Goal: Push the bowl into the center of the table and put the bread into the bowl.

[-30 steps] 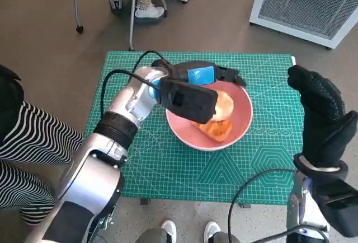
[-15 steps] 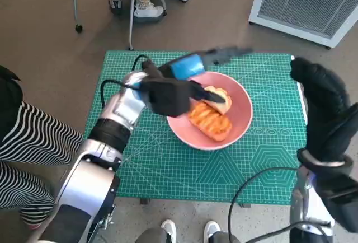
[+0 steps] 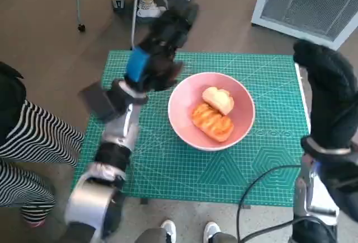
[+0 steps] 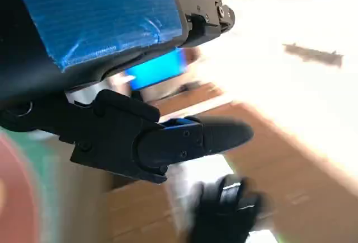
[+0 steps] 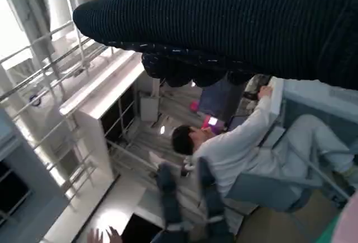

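With both pieces of bread [image 3: 213, 113] now lying in the pink bowl [image 3: 243, 121] mid-bench [image 3: 168, 164], the left robot hand [image 3: 158, 52] swings away empty, fingers spread; the gloved right robot hand [image 3: 331, 98] hovers aside, holding nothing.

- One pink bowl [image 3: 211, 111] is counted on the desk [image 3: 168, 164].
- Two pieces of bread [image 3: 212, 121] are seen inside it.
- Two hands are shown: left hand [image 3: 158, 52], right hand [image 3: 331, 100].
- One green mat [image 3: 268, 159] is seen.
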Robot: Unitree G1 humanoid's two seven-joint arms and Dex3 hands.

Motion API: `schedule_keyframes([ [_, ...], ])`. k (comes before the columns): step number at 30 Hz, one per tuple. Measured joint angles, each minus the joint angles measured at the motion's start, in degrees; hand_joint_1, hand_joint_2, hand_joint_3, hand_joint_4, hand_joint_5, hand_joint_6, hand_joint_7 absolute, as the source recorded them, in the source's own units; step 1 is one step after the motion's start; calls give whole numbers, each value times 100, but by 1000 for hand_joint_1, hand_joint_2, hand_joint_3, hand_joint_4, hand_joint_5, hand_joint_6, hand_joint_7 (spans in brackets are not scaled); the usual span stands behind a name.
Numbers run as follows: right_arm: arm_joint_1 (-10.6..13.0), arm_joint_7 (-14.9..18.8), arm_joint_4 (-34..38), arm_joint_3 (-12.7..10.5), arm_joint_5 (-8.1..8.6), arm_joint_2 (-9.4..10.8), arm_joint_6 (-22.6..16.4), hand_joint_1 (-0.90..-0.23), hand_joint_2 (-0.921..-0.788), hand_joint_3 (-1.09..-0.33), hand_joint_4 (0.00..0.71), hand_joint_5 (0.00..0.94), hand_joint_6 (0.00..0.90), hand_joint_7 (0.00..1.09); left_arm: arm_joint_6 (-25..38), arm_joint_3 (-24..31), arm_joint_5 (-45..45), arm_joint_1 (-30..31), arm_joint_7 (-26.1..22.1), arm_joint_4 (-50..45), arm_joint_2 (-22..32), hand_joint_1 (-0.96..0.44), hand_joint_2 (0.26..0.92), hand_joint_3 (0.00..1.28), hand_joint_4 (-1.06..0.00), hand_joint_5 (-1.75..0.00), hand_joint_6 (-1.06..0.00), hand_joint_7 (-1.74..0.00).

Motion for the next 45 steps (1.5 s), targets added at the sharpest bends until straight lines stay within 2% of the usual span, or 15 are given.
schedule_keyframes([
  [6, -72, 16, 87, 34, 8, 5, -4, -653, -921, -723, 156, 4, 38, 483, 163, 11, -6, 162, 17, -401, -55, -818, 921, 620, -4, -2, -119, -27],
  [11, -394, 91, 343, 87, 9, -12, 2, -662, -921, -726, 156, 3, 44, 473, 108, -34, 63, 663, 375, -1264, -217, -819, 921, 566, -12, -6, -114, -34],
  [17, -658, 125, 421, 150, -16, -47, 2, -667, -921, -732, 156, 2, 46, 465, 137, -130, 154, 973, 467, -1596, -272, -815, 921, 519, -14, -7, -111, -47],
  [29, -674, 124, 407, 190, -67, -112, 155, -665, -921, -737, 152, 0, 47, 453, 352, -110, 5, 1152, 550, -1916, -213, -802, 921, 448, -20, -8, -110, -89],
  [35, -673, 120, 315, 228, -202, -112, 242, -664, -921, -737, 142, 0, 39, 442, 427, -86, -108, 1164, 440, -1953, -211, -787, 921, 408, -32, -13, -119, -124],
  [45, -673, 105, 267, 259, -222, -103, 370, -674, -921, -737, 140, 0, 41, 434, 431, -11, -192, 1164, 325, -1945, -193, -774, 921, 396, -46, -17, -110, -151],
])
